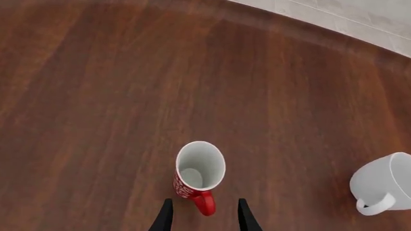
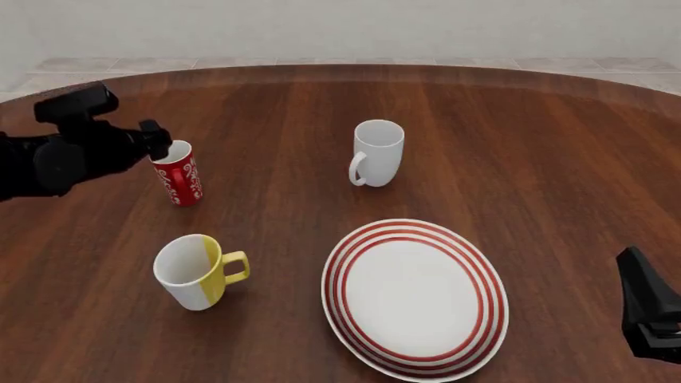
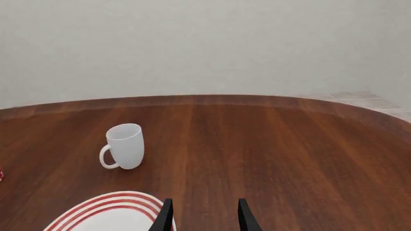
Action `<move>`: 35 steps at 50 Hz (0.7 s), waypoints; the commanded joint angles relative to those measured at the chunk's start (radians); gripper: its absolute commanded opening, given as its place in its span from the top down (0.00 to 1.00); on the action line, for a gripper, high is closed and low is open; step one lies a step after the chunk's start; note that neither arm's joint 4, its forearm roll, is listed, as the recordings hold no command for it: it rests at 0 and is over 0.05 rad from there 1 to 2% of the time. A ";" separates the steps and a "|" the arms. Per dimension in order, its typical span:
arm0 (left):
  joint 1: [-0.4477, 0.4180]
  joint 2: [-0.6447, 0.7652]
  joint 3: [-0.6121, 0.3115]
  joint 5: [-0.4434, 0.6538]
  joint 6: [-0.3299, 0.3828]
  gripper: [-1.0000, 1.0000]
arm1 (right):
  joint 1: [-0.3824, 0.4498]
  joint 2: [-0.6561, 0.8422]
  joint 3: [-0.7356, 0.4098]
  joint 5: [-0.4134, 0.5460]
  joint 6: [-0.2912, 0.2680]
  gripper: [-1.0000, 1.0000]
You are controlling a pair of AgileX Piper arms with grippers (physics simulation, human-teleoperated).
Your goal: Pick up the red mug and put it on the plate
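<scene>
The red mug point(image 2: 181, 177) stands upright on the wooden table at the left, its white inside showing in the left wrist view point(image 1: 199, 168). My left gripper point(image 1: 205, 202) is open right at the mug, with the red handle between its two fingers; in the front view the left gripper point(image 2: 155, 144) sits at the mug's rim on its left side. The plate point(image 2: 415, 297), white with red rings, lies at the front centre-right, and its edge shows in the right wrist view point(image 3: 106, 211). My right gripper point(image 3: 204, 202) is open and empty, to the right of the plate point(image 2: 640, 279).
A plain white mug point(image 2: 378, 152) stands upright behind the plate; it also shows in the left wrist view point(image 1: 384, 185) and the right wrist view point(image 3: 124, 146). A yellow-and-white mug point(image 2: 191, 271) stands in front of the red mug. The table's far edge curves along the back.
</scene>
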 commanded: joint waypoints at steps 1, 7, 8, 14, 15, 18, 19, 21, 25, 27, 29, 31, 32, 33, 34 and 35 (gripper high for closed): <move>0.003 0.030 0.000 -0.016 0.000 0.00 | -0.001 0.003 0.000 -0.003 0.001 0.00; 0.005 0.043 0.003 -0.022 -0.004 0.00 | -0.001 0.011 0.000 -0.010 0.001 0.00; 0.004 0.046 0.002 -0.024 -0.006 0.00 | -0.001 0.012 0.000 -0.010 0.001 0.00; 0.003 0.058 -0.002 -0.028 -0.006 0.00 | -0.002 0.012 0.000 -0.010 0.001 0.00; 0.003 0.058 -0.002 -0.028 -0.006 0.00 | -0.002 0.012 0.000 -0.010 0.001 0.00; 0.005 0.074 -0.008 -0.034 -0.007 0.00 | -0.002 0.018 0.000 -0.015 0.001 0.00; 0.004 0.074 -0.008 -0.034 -0.008 0.00 | -0.001 0.017 0.000 -0.015 0.001 0.00; 0.003 0.077 -0.006 -0.037 -0.007 0.00 | -0.001 0.017 0.000 -0.015 0.001 0.00; 0.002 0.089 -0.006 -0.045 -0.003 0.00 | -0.001 0.022 0.000 -0.019 0.002 0.00; 0.002 0.093 -0.009 -0.045 -0.003 0.00 | -0.002 0.021 0.000 -0.018 0.003 0.00; 0.004 0.097 -0.010 -0.046 -0.004 0.00 | -0.003 0.018 0.000 -0.015 0.003 0.00; 0.003 0.100 -0.011 -0.048 -0.005 0.00 | -0.003 0.016 0.000 -0.013 0.002 0.00; 0.003 0.102 -0.011 -0.049 -0.004 0.00 | -0.003 0.016 0.000 -0.013 0.003 0.00; 0.003 0.104 -0.012 -0.050 -0.002 0.00 | -0.003 0.016 0.000 -0.013 0.003 0.00; 0.003 0.104 -0.011 -0.051 -0.003 0.00 | -0.003 0.017 0.000 -0.014 0.004 0.00; 0.003 0.104 -0.011 -0.051 -0.003 0.00 | -0.003 0.018 0.000 -0.014 0.004 0.00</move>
